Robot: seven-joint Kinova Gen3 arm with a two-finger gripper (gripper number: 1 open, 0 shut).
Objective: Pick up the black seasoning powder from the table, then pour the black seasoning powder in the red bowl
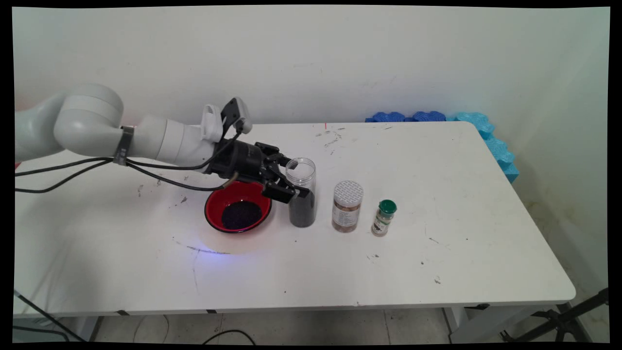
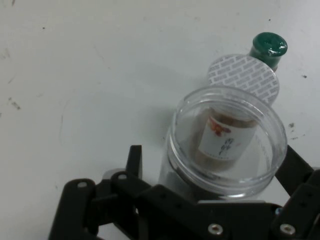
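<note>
**A:** What is the setting?

**B:** A white table [image 1: 437,272] against a pale wall, with blue foam [image 1: 486,131] at its far right corner.

**A:** Where is the gripper?

**B:** The black gripper [image 1: 291,183] reaches in at a downward slant from the left, above a red bowl [image 1: 214,214] of dark grains. Its fingers [image 2: 134,162] are spread on either side of an open clear jar [image 1: 302,199]. Whether they press its wall, I cannot tell.

**A:** And the jar?

**B:** It stands upright just right of the bowl, about half full of dark grains. Further right stand a white-lidded jar [image 1: 347,206], then a small green-capped bottle [image 1: 384,218].
</note>
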